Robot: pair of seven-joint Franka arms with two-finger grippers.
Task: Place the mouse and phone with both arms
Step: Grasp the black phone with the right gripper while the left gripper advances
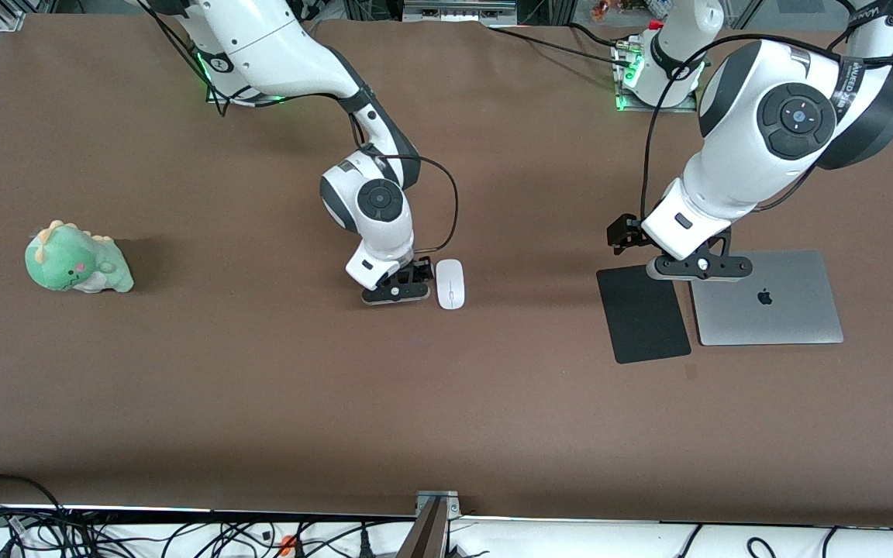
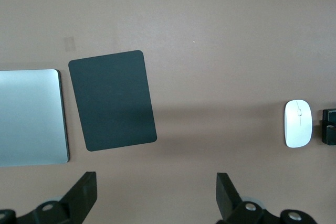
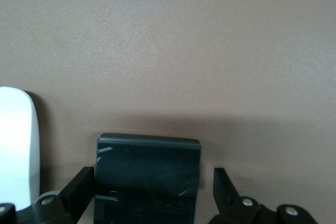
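Observation:
The white mouse point(image 1: 450, 284) lies on the brown table near the middle; it also shows in the right wrist view point(image 3: 18, 145) and the left wrist view point(image 2: 298, 123). My right gripper point(image 1: 396, 293) is low beside the mouse, on the side toward the right arm's end. In the right wrist view it point(image 3: 153, 173) is open, with the black phone point(image 3: 148, 179) lying between its fingers and a small gap on each side. The phone is hidden under the gripper in the front view. My left gripper point(image 1: 698, 267) hangs open and empty point(image 2: 156, 178) over where the mouse pad and the laptop meet.
A thin black mouse pad point(image 1: 643, 311) lies beside a closed silver laptop point(image 1: 764, 297) toward the left arm's end; both show in the left wrist view, the pad point(image 2: 112, 99) and the laptop point(image 2: 30, 116). A green dinosaur plush point(image 1: 77, 260) sits toward the right arm's end.

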